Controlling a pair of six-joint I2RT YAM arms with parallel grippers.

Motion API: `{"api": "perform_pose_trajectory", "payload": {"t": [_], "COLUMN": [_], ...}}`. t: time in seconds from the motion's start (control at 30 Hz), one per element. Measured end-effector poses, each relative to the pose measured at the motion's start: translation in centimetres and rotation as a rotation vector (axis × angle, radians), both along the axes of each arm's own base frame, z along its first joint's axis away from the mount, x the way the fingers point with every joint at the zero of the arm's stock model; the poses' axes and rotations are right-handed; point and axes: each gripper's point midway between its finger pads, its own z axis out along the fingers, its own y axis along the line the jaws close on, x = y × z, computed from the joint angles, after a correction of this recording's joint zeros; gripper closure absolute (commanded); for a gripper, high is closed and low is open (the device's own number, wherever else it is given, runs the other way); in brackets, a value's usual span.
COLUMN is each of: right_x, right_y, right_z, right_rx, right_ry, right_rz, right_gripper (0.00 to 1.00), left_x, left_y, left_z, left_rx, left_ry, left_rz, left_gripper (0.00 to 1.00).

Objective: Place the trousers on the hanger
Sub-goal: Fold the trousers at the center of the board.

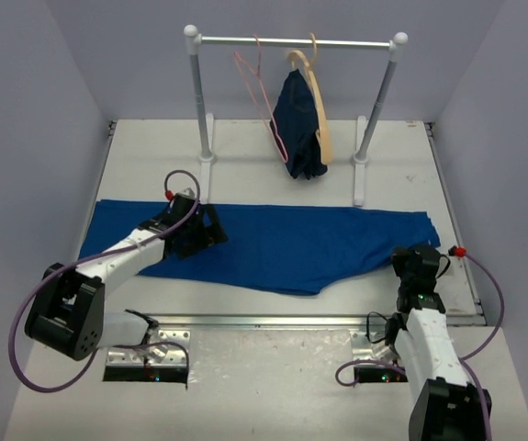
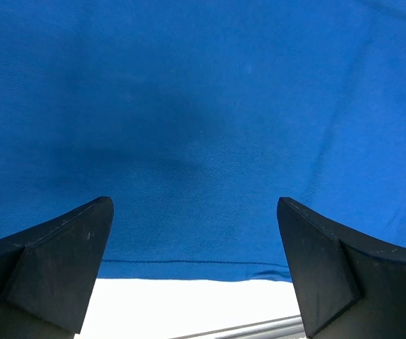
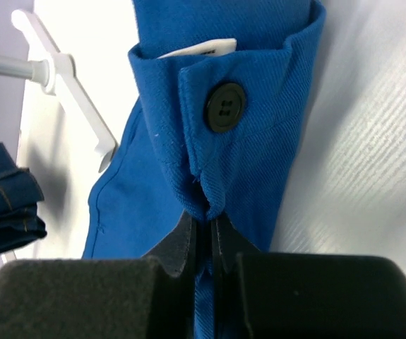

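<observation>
The royal-blue trousers (image 1: 282, 243) lie flat across the table, waistband to the right. My right gripper (image 1: 417, 265) is shut on the waistband edge; in the right wrist view its jaws (image 3: 203, 229) pinch the blue cloth just below the black button (image 3: 224, 106). My left gripper (image 1: 210, 227) is open and sits low over the left part of the trousers; its wrist view shows blue cloth (image 2: 203, 127) and its hem between the spread fingers (image 2: 61, 261). The pink-red wire hanger (image 1: 262, 96) hangs on the rail, left of the dark garment.
A white clothes rail (image 1: 293, 42) stands at the back on two posts. A pale wooden hanger (image 1: 319, 106) on it carries a dark navy garment (image 1: 300, 124). The rail's foot (image 3: 65, 78) shows in the right wrist view. A metal strip (image 1: 309, 320) runs along the table's near edge.
</observation>
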Motion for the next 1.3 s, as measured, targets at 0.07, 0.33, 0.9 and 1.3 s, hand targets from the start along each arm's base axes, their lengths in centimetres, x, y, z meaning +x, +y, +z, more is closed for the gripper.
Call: {"api": "perform_pose_trajectory", "payload": {"t": [0.07,0.33,0.9,1.3], "right_x": [0.0,1.3,3.7,3.2], "right_y": [-0.1,-0.8,4.7,15.6], "right_z": [0.6,5.8,27.3,28.2], "right_rx": [-0.031,-0.202,-0.588,-0.466], "right_ry": [-0.015,-0.063,-0.537,-0.711], "right_rz": [0.017,0.088,0.501,1.045], "right_gripper": [1.0,1.0,1.0,1.0], "left_x": [-0.2,0.7,-1.3,-3.0], "left_y": [-0.7,-6.1,-25.9,-16.1], "left_z": [-1.0,-3.9,-3.0,-2.8], "left_rx": [0.004,0.094,-0.052,0.061], "left_ry": [0.028,0.124,0.119,0.216], "left_rz": [-0.012,-0.035,-0.139,-0.018], "left_gripper": [0.0,0.0,0.0,0.0]}}
